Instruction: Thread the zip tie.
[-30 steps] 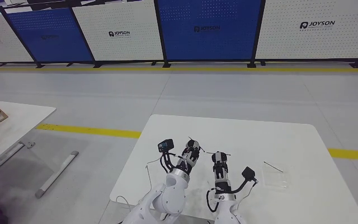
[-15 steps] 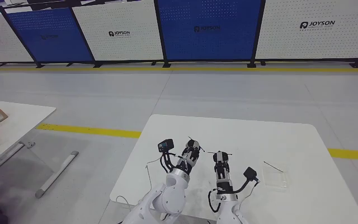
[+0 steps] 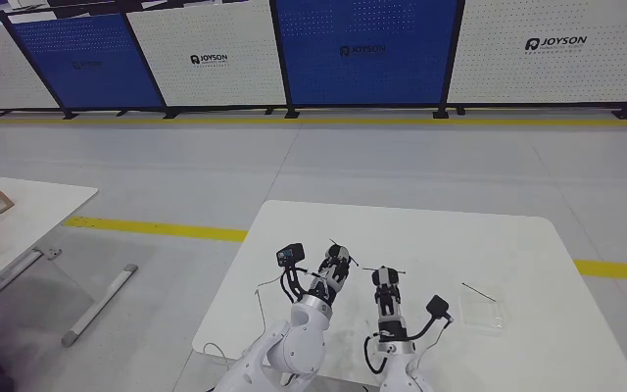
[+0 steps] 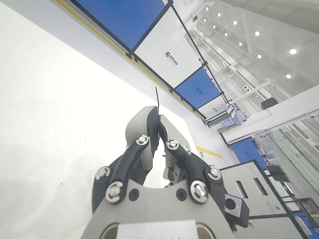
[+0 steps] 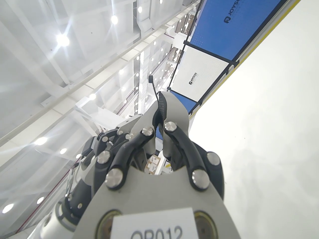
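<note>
On the white table my two arms stand side by side near its front edge. My left gripper is shut on a thin black zip tie strip, whose pointed tail sticks out past the fingertips. My right gripper is shut on a black zip tie, and its square head juts out beyond the fingers. In the top view the left gripper and right gripper are a short gap apart. Each holds a separate tie.
A clear shallow tray lies on the table right of the right arm, with a spare black zip tie at its far edge. Another white table stands off to the left across the floor.
The right gripper has shifted very slightly; the left arm has kept still. Both stay shut on their zip tie ends.
</note>
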